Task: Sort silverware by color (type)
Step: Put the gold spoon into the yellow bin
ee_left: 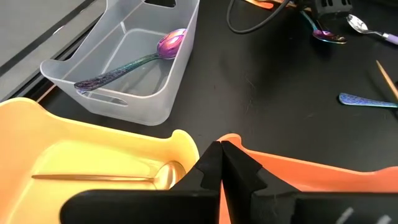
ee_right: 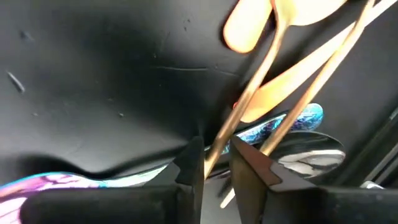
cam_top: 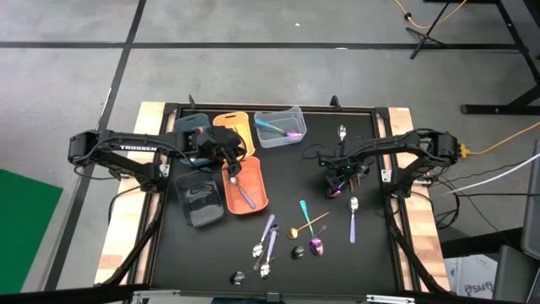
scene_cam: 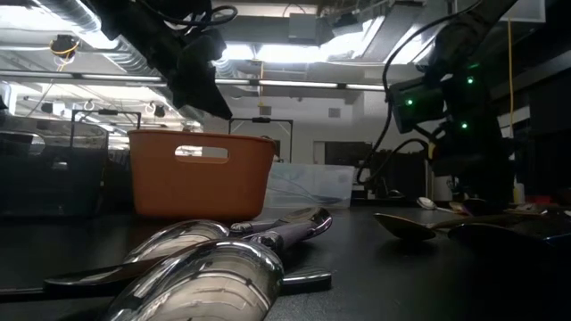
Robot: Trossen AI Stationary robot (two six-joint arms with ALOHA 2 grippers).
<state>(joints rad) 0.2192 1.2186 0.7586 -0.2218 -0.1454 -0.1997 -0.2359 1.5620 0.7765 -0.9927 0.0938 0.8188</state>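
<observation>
Black table (cam_top: 371, 245) | right end effector (ee_right: 216, 163) part open around gold utensil (ee_right: 249, 106) | left end effector (ee_left: 221, 163) closed, empty

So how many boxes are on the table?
5 that I can see: the clear bin, yellow bin and blue-gray bin at the far edge, the orange bin in front of them, and a dark bin beside it. The left arm might hide another.
</observation>
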